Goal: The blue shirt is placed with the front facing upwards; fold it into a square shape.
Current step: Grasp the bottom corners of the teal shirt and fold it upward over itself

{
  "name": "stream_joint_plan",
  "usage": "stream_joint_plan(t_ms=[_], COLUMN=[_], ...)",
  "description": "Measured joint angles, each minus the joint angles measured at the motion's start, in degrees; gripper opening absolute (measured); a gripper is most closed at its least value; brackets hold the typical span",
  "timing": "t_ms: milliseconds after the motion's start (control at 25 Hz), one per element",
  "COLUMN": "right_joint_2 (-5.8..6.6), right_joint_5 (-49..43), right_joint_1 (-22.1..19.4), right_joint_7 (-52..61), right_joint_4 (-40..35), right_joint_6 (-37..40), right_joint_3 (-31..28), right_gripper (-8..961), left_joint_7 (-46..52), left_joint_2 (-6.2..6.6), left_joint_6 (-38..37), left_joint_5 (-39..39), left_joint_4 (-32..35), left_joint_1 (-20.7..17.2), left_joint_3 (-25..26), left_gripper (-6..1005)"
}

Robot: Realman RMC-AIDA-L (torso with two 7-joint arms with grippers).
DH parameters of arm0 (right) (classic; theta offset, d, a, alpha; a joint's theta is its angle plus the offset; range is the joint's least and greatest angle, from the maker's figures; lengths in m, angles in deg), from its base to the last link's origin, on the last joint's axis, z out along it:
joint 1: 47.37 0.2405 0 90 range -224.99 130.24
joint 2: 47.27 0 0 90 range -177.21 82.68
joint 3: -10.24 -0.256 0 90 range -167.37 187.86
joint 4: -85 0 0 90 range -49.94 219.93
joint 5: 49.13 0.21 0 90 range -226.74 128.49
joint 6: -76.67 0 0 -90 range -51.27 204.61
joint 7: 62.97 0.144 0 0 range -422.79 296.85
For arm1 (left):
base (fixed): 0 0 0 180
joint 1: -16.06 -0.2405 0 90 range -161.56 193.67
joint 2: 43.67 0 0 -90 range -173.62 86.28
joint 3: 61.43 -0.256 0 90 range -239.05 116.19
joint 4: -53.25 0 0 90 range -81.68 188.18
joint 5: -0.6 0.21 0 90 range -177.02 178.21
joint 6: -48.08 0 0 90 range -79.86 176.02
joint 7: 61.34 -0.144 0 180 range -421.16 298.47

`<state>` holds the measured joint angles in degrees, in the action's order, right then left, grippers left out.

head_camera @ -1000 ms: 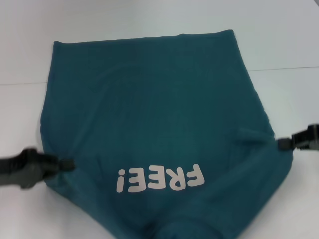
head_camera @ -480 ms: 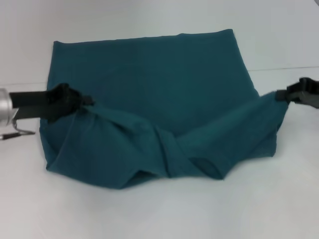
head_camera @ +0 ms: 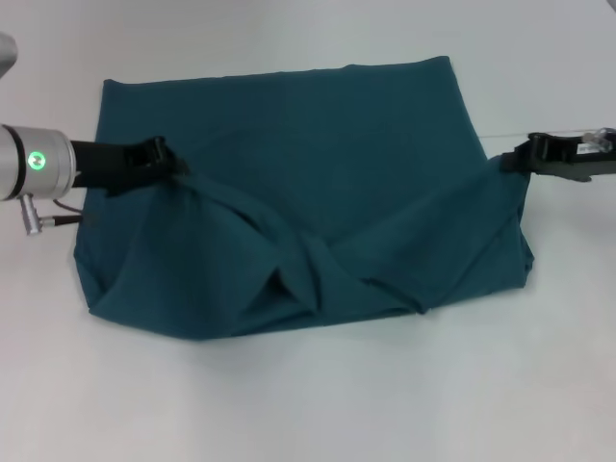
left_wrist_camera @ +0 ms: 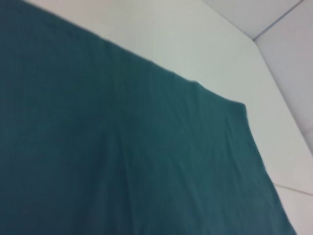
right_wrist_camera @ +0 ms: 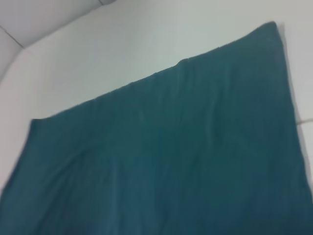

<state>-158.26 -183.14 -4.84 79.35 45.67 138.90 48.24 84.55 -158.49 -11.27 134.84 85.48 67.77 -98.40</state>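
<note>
Left gripper (head_camera: 171,166) and right gripper (head_camera: 515,160), jaws clamped on the dark teal-blue cotton T-shirt (head_camera: 318,164), hold its near half folded over on the white tabletop (head_camera: 308,404).

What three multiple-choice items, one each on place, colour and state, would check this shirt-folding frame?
1. Where is the left gripper?
A. At the blue shirt's left side, on a pulled-up fold
B. Parked off the table
C. At the shirt's far edge

2. What colour is the shirt's visible fabric?
A. Red with stripes
B. Plain dark teal-blue
C. White

3. How does the shirt lie?
A. Flat, lettering showing
B. Rolled into a tube
C. Near part drawn over the rest, creased in the middle, no lettering showing

Answers:
1 A: the head view shows its jaws closed on bunched cloth at the left side, as the right gripper does at the right side.
2 B: all three views show only teal cloth on the white table.
3 C: folds meet in the middle with no print in sight.
</note>
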Motion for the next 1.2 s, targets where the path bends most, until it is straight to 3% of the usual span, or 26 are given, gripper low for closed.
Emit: stream_joint_plan(t_ms=[280, 440, 760, 1200], right_joint_2=[-0.57, -1.45, -3.80, -4.81], right_joint_5=[-0.4, -3.7, -15.0, -21.3], right_joint_1=[1.8, 3.7, 8.0, 11.1], right_joint_7=[-0.3, -0.3, 0.2, 0.2], right_joint_4=[0.1, 0.1, 4.0, 7.4], right_joint_6=[-10.1, -14.5, -25.1, -33.6], right_joint_3=[7.9, 10.3, 11.7, 11.8], right_gripper=[23, 22, 22, 22], left_joint_7=[-2.3, -3.4, -4.9, -5.4], left_joint_2=[0.21, 0.41, -0.75, -0.84], left_joint_6=[3.9, 7.5, 18.2, 23.4], left_joint_5=[0.1, 0.4, 0.7, 0.8], left_joint_4=[2.0, 2.0, 1.5, 0.9], left_joint_1=[0.8, 1.6, 2.4, 2.3], left_joint_3=[-0.8, -4.5, -12.6, -14.0], left_gripper=[10, 9, 9, 8])
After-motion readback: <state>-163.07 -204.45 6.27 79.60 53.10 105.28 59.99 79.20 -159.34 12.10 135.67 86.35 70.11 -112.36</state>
